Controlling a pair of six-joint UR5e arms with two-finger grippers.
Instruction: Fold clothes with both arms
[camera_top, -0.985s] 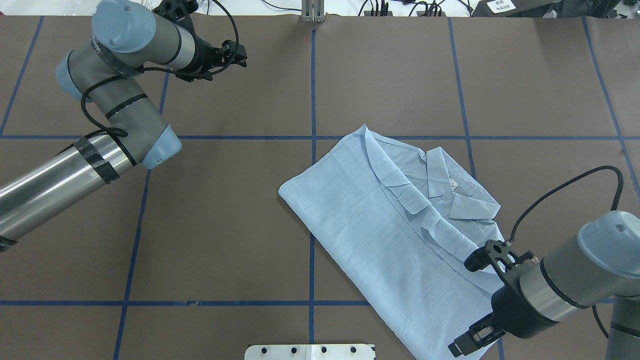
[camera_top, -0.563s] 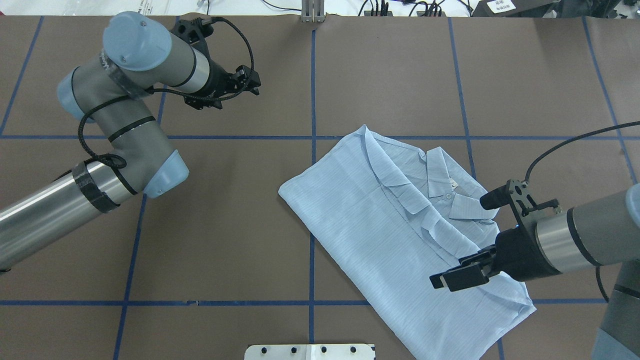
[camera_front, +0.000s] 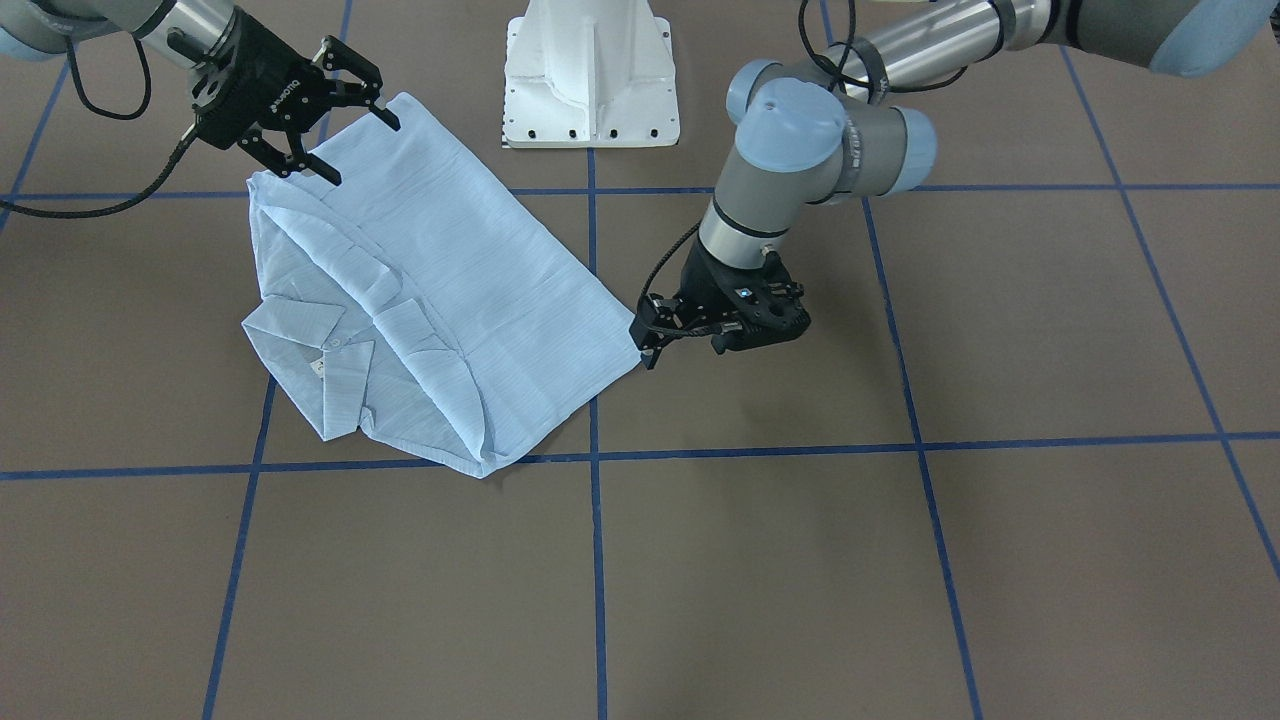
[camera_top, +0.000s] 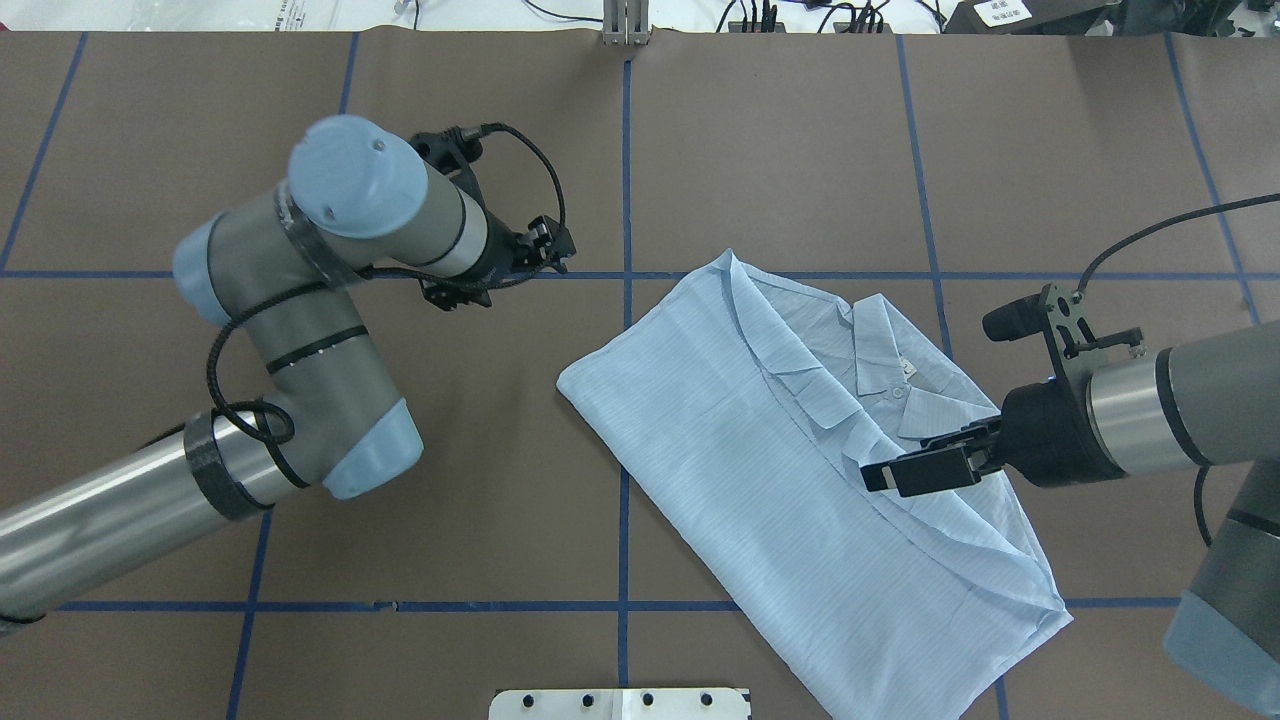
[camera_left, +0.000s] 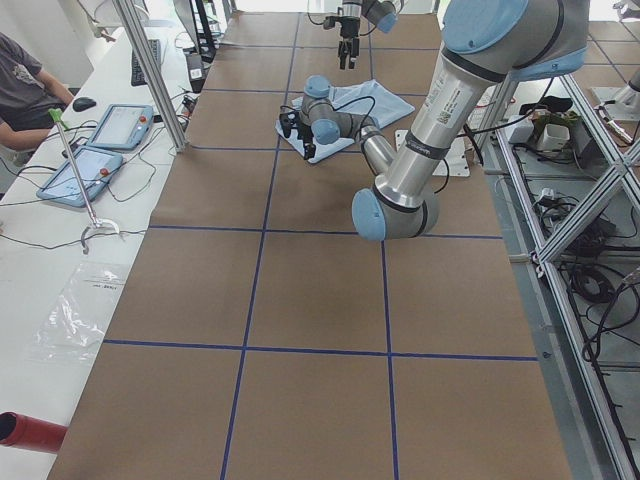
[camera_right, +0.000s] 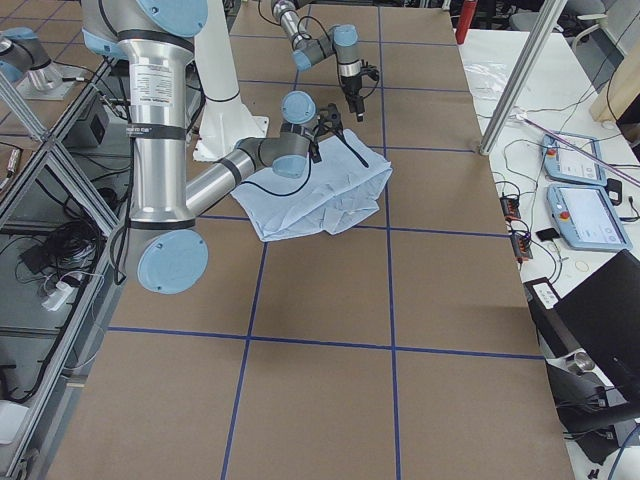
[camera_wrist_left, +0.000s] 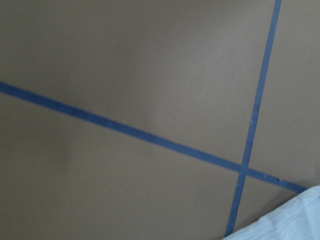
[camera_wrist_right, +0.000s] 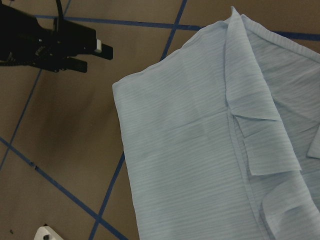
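Note:
The pale-blue striped shirt (camera_top: 760, 450) lies folded on the brown table, collar and white label towards the right arm; it also shows in the front view (camera_front: 420, 290). My right gripper (camera_top: 890, 475) is open and empty, hovering over the shirt's button placket; the front view (camera_front: 360, 150) shows its fingers spread above the cloth. My left gripper (camera_top: 555, 245) looks open and empty, low over the table. In the front view it (camera_front: 650, 345) sits just beside the shirt's left corner, apart from it. The right wrist view shows the shirt (camera_wrist_right: 200, 150) and the left gripper (camera_wrist_right: 85, 50).
The white pedestal base (camera_front: 590, 70) stands at the table's robot side, its plate (camera_top: 620, 703) at the overhead view's bottom edge. Blue tape lines (camera_wrist_left: 240, 170) grid the table. A side bench with tablets (camera_left: 110, 130) and a seated person (camera_left: 20, 80) lies beyond the far edge.
My left arm swung in from the far left towards the shirt's left corner. My right gripper moved from the shirt's near hem away from the robot, over the shirt's middle.

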